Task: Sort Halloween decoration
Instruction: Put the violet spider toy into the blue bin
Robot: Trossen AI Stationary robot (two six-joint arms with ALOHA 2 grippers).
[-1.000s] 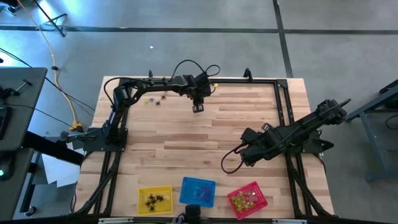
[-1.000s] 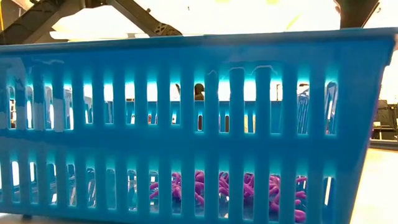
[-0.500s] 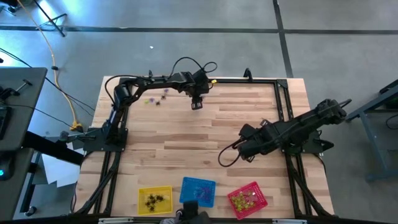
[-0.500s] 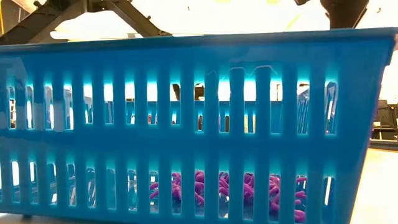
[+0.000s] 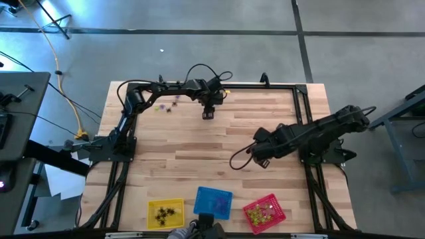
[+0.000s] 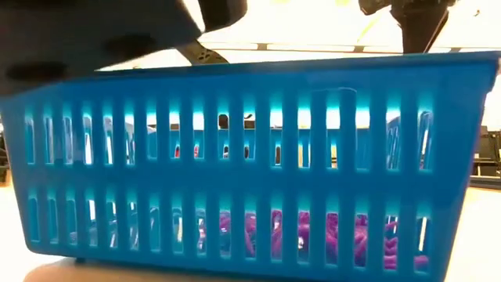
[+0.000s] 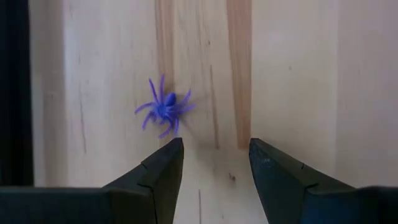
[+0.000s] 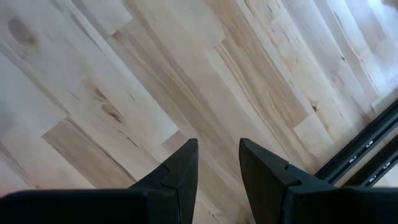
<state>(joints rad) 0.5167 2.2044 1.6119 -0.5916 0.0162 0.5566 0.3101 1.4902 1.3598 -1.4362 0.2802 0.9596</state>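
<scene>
Left arm stretched along the upper edge of the high view, elbow at upper left, forearm running rightward to top centre. Left gripper (image 5: 208, 115) pointing down-frame, fingers (image 7: 163, 167) spread with a clear gap, nothing between them. Right arm reaching in from the right edge toward mid-frame, angled slightly downward to the left. Right gripper (image 5: 256, 158) at centre right, fingers (image 8: 180, 165) parted by a narrower gap, empty, hovering over bare wood.
</scene>
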